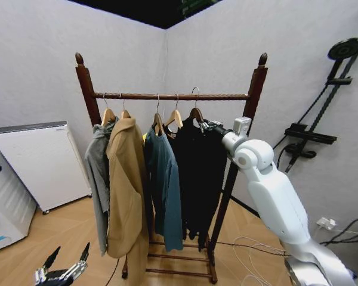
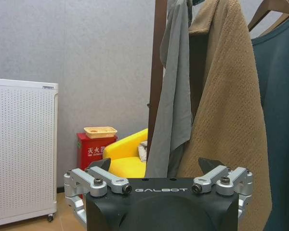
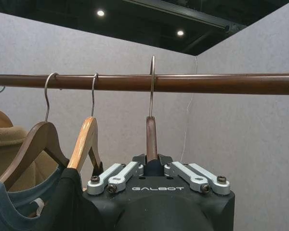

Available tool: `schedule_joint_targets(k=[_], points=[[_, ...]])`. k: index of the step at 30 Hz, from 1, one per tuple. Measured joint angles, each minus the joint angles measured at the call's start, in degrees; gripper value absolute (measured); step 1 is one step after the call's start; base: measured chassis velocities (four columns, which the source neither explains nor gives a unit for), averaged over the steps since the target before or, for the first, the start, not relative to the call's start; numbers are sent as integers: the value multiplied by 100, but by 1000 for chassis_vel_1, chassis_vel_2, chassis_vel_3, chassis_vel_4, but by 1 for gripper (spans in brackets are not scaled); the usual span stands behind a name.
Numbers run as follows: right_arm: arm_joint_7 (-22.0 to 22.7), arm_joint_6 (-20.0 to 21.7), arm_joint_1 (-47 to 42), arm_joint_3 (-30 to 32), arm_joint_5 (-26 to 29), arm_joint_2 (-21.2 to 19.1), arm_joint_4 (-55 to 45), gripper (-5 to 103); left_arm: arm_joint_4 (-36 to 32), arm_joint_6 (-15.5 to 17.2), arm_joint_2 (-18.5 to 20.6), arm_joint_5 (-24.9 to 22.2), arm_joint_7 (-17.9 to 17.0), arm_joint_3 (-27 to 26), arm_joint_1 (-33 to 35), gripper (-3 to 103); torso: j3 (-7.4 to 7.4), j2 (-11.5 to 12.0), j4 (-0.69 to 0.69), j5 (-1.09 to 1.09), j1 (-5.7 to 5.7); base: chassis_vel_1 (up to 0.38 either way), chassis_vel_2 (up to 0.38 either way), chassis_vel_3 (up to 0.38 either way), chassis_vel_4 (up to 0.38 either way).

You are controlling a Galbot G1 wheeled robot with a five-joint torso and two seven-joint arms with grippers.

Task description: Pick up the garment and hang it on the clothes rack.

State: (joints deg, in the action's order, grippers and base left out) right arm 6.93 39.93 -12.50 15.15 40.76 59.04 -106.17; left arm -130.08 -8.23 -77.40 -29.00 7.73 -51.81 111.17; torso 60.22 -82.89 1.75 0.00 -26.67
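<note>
The clothes rack [image 1: 167,96] is dark reddish-brown wood with one rail [image 3: 221,83] and a low slatted shelf. At the rail's right end the garment [image 1: 200,173], long and black, hangs on a wooden hanger [image 3: 151,137]. My right gripper [image 1: 203,126] [image 3: 152,162] is shut on that hanger's right shoulder, below its metal hook [image 3: 152,82]. The hook loops over the rail with its top a little above it. The garment's body is hidden under the gripper in the right wrist view. Low at the left, my left gripper [image 1: 64,263] [image 2: 156,169] is open and holds nothing.
A grey garment [image 1: 98,179], a tan coat [image 1: 126,190] and a teal jacket [image 1: 166,185] share the rail. A white appliance [image 1: 39,161] and a washer [image 1: 3,208] stand left, a black shower pole [image 1: 322,101] right, cables [image 1: 250,247] on the floor. Behind the rack sits a yellow chair [image 2: 127,156].
</note>
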Motion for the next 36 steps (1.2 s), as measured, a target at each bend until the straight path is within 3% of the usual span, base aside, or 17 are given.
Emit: schedule_joint_targets(k=[7, 18, 19, 22, 24, 28, 30, 31, 34, 36], points=[[132, 208, -146, -19, 112, -57, -96, 13, 0, 0, 0, 0, 0, 0, 0, 100, -1, 0, 0, 0, 0, 0, 0, 0, 0], [159, 198, -329, -7, 132, -14, -167, 12, 0, 0, 0, 0, 0, 0, 0, 100, -1, -1, 0, -1, 0, 0, 0, 0, 0], [158, 145, -369, 0, 147, -16, -184, 22, 0, 0, 0, 0, 0, 0, 0, 100, -1, -1, 0, 0, 0, 0, 0, 0, 0], [156, 91, -428, 22, 183, -29, -221, 28, 0, 0, 0, 0, 0, 0, 0, 100, -1, -1, -1, 0, 0, 0, 0, 0, 0], [129, 64, -691, 147, 261, -139, -409, 38, 0, 0, 0, 0, 0, 0, 0, 100, -1, -1, -1, 0, 0, 0, 0, 0, 0], [114, 66, -1022, 314, 318, -257, -703, 43, 0, 0, 0, 0, 0, 0, 0, 100, -1, -1, 0, 1, 0, 0, 0, 0, 0], [158, 185, -1491, 646, 585, -405, -1246, 60, 0, 0, 0, 0, -1, 0, -1, 100, -1, -1, -1, -1, 0, 0, 0, 0, 0], [158, 185, -1491, 646, 585, -405, -1246, 60, 0, 0, 0, 0, -1, 0, -1, 100, -1, -1, -1, -1, 0, 0, 0, 0, 0], [188, 214, -2128, 1066, 706, -587, -1893, 77, 0, 0, 0, 0, -2, 0, 0, 100, -2, -2, 0, -1, 0, 0, 0, 0, 0], [223, 215, -2382, 1187, 698, -642, -2099, 82, 0, 0, 0, 0, 0, 0, 0, 100, -1, -2, 1, 0, 1, 0, 0, 0, 0]])
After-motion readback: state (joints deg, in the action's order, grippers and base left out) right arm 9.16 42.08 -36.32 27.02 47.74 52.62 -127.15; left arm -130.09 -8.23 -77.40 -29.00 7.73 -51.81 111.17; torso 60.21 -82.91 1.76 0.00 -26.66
